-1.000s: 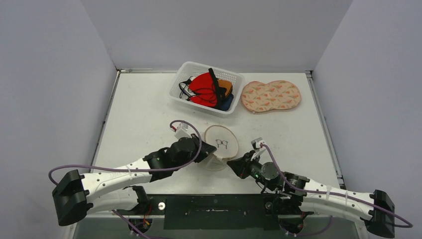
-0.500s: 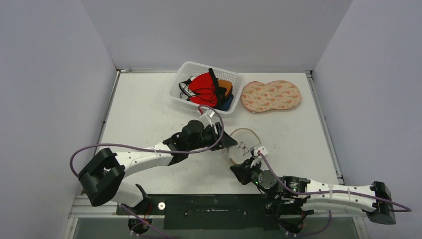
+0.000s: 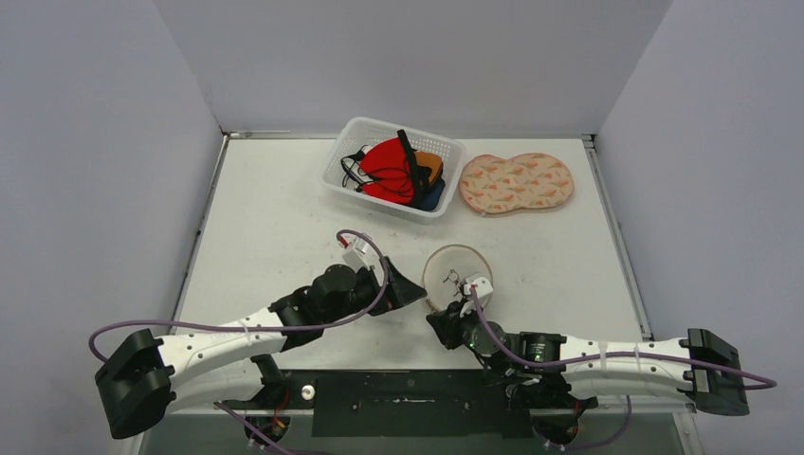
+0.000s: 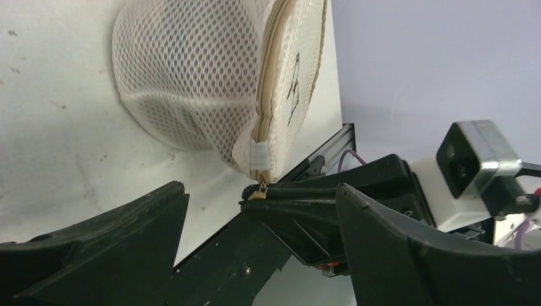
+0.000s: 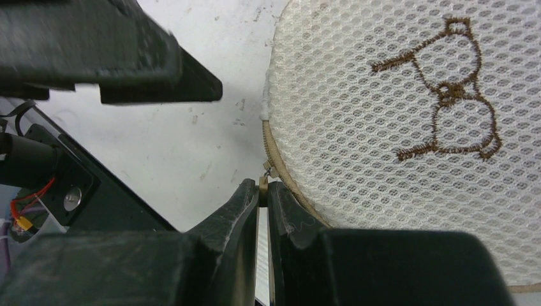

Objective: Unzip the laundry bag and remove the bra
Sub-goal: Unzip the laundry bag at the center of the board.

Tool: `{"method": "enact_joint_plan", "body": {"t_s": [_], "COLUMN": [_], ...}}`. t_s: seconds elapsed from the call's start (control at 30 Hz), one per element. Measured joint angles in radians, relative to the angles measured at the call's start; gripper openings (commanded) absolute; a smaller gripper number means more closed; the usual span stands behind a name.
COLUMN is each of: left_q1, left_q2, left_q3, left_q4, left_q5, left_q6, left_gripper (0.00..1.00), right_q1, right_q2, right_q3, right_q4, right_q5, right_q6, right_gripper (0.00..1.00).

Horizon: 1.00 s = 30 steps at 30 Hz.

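Here my right gripper pinches the zipper pull of the bra-marked laundry bag; my left gripper is wide open.

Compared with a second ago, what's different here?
The left gripper let go of the bag and opened. The bag shifted right. The right gripper stays shut on the zip pull. The basket and the patterned cloth at the back did not move.
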Motion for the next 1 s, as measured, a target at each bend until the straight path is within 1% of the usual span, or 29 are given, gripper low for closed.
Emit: {"method": "enact_joint_plan", "body": {"t_s": [0.1,0.2,0.4,0.47,0.57,0.7,0.73,0.83,0.87,1.0], "left_q1": [-0.035,-0.062,-0.08,-0.08,-0.081,-0.081,-0.081,-0.082,-0.082,-0.085], "left_q2": [0.003,0.051,0.146,0.158,0.165,0.165,0.165,0.169,0.172,0.175], "left_q3": [-0.011,-0.002,0.014,0.014,0.015,0.018,0.02,0.032,0.037,0.042], "left_q4": [0.002,0.019,0.069,0.079,0.1,0.113,0.115,0.121,0.121,0.121], "left_q5": [-0.018,-0.024,-0.038,-0.045,-0.057,-0.072,-0.074,-0.077,-0.076,-0.079], "left_q6": [-0.017,-0.024,-0.031,-0.034,-0.041,-0.05,-0.051,-0.052,-0.051,-0.048], "left_gripper": [0.71,0.61,0.48,0.44,0.34,0.24,0.18,0.03,0.0,0.0], "right_q1": [0.0,0.0,0.0,0.0,0.0,0.0,0.0,0.0,0.0,0.0], "right_q2": [0.026,0.04,0.04,0.039,0.03,0.013,0.008,0.0,-0.002,-0.018], "right_q3": [0.014,0.028,0.039,0.039,0.039,0.039,0.039,0.039,0.039,0.039], "right_q4": [0.027,0.039,0.049,0.049,0.048,0.047,0.045,0.041,0.037,0.013], "right_q5": [-0.001,-0.002,-0.005,-0.008,-0.011,-0.012,-0.012,-0.013,-0.012,-0.013], "right_q6": [-0.008,-0.015,-0.018,-0.018,-0.018,-0.017,-0.017,-0.016,-0.014,-0.013], "right_gripper": [0.05,0.05,0.05,0.05,0.05,0.05,0.05,0.05,0.05,0.05]}}
